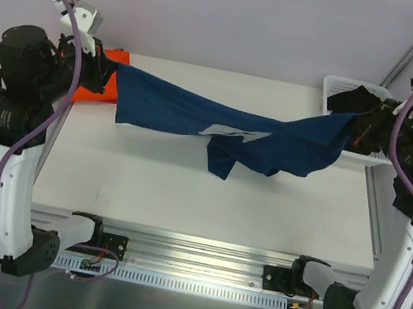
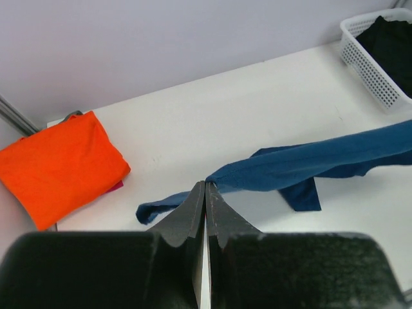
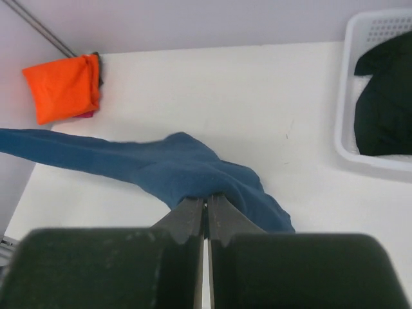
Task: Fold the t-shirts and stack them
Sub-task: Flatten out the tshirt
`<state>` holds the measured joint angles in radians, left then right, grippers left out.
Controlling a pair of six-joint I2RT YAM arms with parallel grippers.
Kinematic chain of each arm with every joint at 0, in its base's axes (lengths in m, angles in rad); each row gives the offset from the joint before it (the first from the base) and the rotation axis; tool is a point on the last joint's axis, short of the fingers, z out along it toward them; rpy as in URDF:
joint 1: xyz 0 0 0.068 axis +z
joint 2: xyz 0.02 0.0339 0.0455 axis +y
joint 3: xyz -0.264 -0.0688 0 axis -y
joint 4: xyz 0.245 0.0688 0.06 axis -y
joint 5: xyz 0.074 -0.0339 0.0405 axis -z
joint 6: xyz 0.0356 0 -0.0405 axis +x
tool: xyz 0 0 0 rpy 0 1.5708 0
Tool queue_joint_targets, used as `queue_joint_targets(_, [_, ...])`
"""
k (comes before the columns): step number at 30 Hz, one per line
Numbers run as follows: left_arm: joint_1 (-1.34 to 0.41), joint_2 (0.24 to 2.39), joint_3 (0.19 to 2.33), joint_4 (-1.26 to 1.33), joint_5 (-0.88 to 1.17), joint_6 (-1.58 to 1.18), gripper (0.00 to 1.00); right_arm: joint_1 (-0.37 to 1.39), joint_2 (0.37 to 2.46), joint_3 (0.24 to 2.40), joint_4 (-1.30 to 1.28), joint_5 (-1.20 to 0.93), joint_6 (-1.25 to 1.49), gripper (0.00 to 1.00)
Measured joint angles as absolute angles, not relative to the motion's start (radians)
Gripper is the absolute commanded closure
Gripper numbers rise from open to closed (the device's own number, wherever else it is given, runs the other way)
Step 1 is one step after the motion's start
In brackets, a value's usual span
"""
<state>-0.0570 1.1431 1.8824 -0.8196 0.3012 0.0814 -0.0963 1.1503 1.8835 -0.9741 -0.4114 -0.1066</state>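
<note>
A navy blue t-shirt [image 1: 190,112] is held stretched above the white bench [image 1: 184,191], pinched at one end by the left end effector [image 2: 206,185] and at the other by the right end effector [image 3: 206,199]. Both sets of jaws are seen clamped tight on bunched cloth, with no gap between the fingers. The right-hand end of the shirt is held just in front of the white basket [image 1: 338,88]. From there the cloth sags away across the bench, with a loose flap and a pale patch of print [image 1: 234,133] hanging near the middle; whether the flap touches the bench cannot be told. A dark garment [image 3: 386,96] is seen lying inside the basket. The orange t-shirt [image 2: 58,164] is seen folded at the back corner of the bench opposite the basket, well apart from it.
</note>
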Motion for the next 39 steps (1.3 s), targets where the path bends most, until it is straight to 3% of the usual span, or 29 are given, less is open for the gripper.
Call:
queue_joint_targets(11, [-0.05, 0.853, 1.831, -0.878, 0.361, 0.174, 1.0, -0.102, 0.846, 1.961, -1.019, -0.424, -0.142, 0.99])
queue_joint_targets(21, [-0.05, 0.889, 1.952, -0.859, 0.316, 0.234, 1.0, -0.107, 0.816, 2.22, -1.01, -0.293, -0.192, 1.0])
queue_joint_targets(29, [-0.05, 1.194, 1.923, -0.764, 0.309, 0.258, 1.0, -0.107, 1.003, 2.111, -0.86, -0.266, -0.197, 1.0])
queue_joint_targets(34, [-0.05, 1.401, 1.893, -0.712, 0.294, 0.287, 1.0, -0.107, 1.235, 2.019, -0.764, -0.265, -0.199, 1.0])
queue_joint_targets(39, [-0.05, 1.473, 1.904, -0.693, 0.276, 0.305, 1.0, -0.109, 1.463, 2.04, -0.742, -0.269, -0.203, 1.0])
